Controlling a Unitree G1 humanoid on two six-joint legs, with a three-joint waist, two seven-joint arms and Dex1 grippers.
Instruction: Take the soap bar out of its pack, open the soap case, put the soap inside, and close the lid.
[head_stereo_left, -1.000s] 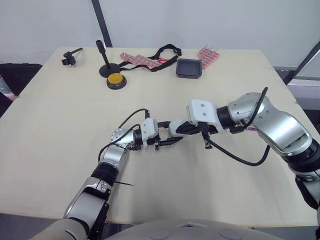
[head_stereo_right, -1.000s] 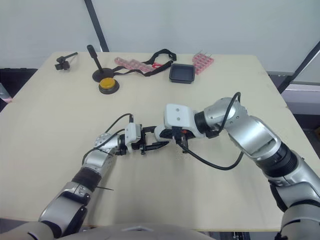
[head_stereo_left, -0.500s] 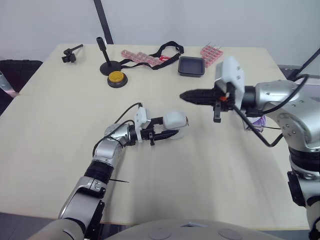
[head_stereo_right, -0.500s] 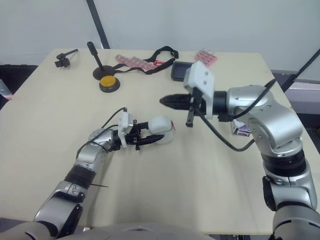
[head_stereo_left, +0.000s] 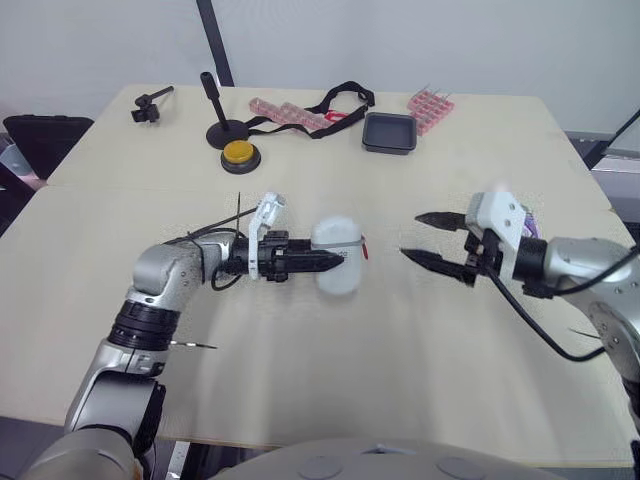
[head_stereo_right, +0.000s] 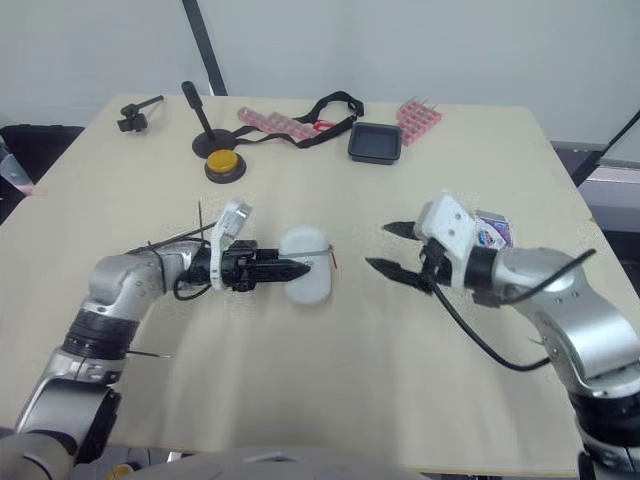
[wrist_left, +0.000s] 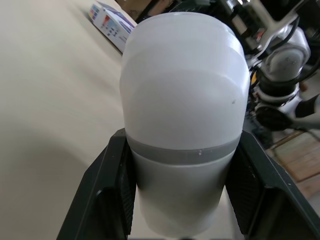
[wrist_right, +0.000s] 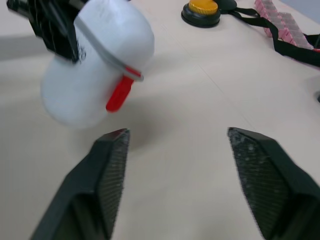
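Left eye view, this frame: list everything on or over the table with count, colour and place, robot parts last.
soap case: 1, white with grey band and red latch, mid-table, held
soap pack: 1, white and purple, lying beside the right arm
tray: 1, black, far side
pink strip: 1, pink, far side, left of the tray
pink block: 1, pink, right of the tray
strap: 1, black, by the pink strip
button: 1, yellow on black base, far left
stand: 1, black, behind the button
clamp: 1, black, far left corner
table: 1, light wood
left tool: 1, black, shut on the soap case
right tool: 1, black, open, facing the case, apart from it
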